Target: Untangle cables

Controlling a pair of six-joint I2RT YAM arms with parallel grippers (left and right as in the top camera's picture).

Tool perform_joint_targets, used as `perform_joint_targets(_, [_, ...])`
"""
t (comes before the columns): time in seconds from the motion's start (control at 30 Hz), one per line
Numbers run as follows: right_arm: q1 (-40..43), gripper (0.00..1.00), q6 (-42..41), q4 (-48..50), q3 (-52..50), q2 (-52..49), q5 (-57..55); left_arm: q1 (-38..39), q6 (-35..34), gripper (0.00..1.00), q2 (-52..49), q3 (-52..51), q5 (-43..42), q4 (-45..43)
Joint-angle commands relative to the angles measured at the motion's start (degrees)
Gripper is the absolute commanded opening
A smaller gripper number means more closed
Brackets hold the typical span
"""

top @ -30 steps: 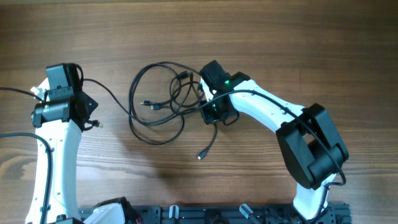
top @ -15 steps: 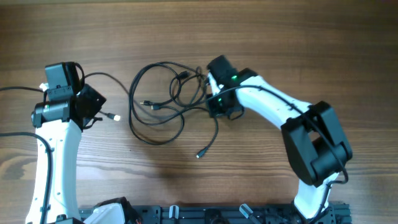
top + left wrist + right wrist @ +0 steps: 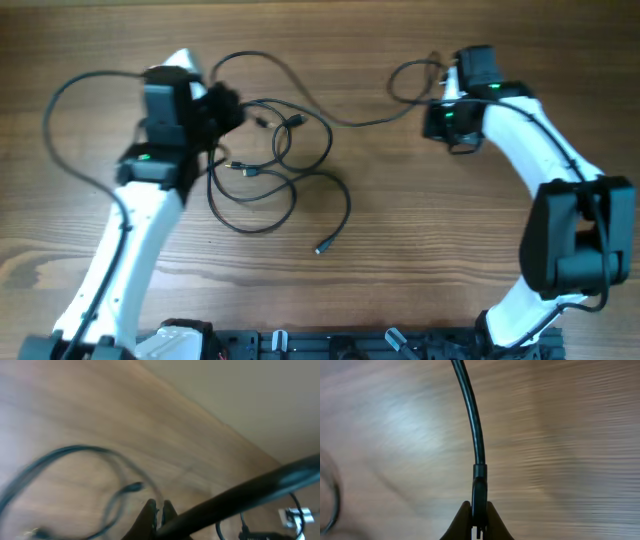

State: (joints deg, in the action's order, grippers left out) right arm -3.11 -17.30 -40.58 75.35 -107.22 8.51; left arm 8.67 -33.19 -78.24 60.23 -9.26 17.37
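Both arms have swung since a second ago. Overhead, my right pincer has pulled one strand rightward from the cables heaped on the table, with my left pincer beside them. Left wrist: fingers pressed together, grip unclear. Right wrist: pinching a cable plug.

wooden table carries tangled black cables lying in loose loops on it.

The left arm rises from the near-left corner and leans inward, wrist turned to the right, with the left gripper closed tight, fingertips pressed together. Opposite, the right arm arches from the near-right corner toward the far side, elbow bent, right gripper pinched shut
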Motion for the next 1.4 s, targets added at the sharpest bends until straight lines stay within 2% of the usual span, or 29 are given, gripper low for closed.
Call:
perform_joint_targets(0.0, [7.2,0.04,-0.7,2.0,0.8,1.3,-1.7,7.8,-0.3,0.04,-6.0,0.0,6.2,-7.0])
perform_joint_targets(0.27, [19.8,0.04,-0.7,12.2,0.8,1.3,-1.7,17.1,-0.1,0.04,-21.6,0.0,6.4,-27.5])
perform_joint_targets(0.5, [27.3,0.04,-2.4,24.9,0.8,1.3,-3.0,19.3,-0.1,0.04,-30.6,0.0,6.3,-42.5])
perform_joint_targets(0.67, [31.0,0.04,-2.4,31.4,0.8,1.3,-3.0,19.4,0.0,0.04,-32.8,0.0,6.3,-49.1])
perform_joint_targets(0.77, [31.9,0.04,-2.2,33.9,0.8,1.1,-3.5,20.1,5.7,0.04,-33.5,0.0,5.7,-51.7])
perform_joint_targets(0.83, [32.0,0.04,-2.2,35.6,0.8,0.7,-6.1,21.3,12.7,0.04,-34.1,0.0,5.7,-53.3])
perform_joint_targets(1.0, [32.0,0.04,-2.2,40.7,0.8,-1.0,-12.0,24.9,39.2,0.04,-36.1,0.0,5.7,-53.6])
perform_joint_targets(1.07, [32.2,0.04,-2.2,42.3,0.8,-2.1,-12.2,25.4,45.2,0.04,-36.9,0.0,5.7,-53.8])
perform_joint_targets(1.17, [33.2,0.04,-2.4,44.1,0.8,-4.1,-12.8,25.6,51.1,0.04,-38.1,0.0,5.7,-53.8])
perform_joint_targets(1.33, [36.0,0.04,-2.4,46.0,0.8,-6.5,-12.8,25.6,53.2,0.04,-39.6,0.0,5.7,-53.6])
perform_joint_targets(1.37, [36.9,0.04,-2.4,46.2,0.8,-6.8,-12.8,25.6,55.8,0.04,-39.7,0.0,5.7,-53.3])
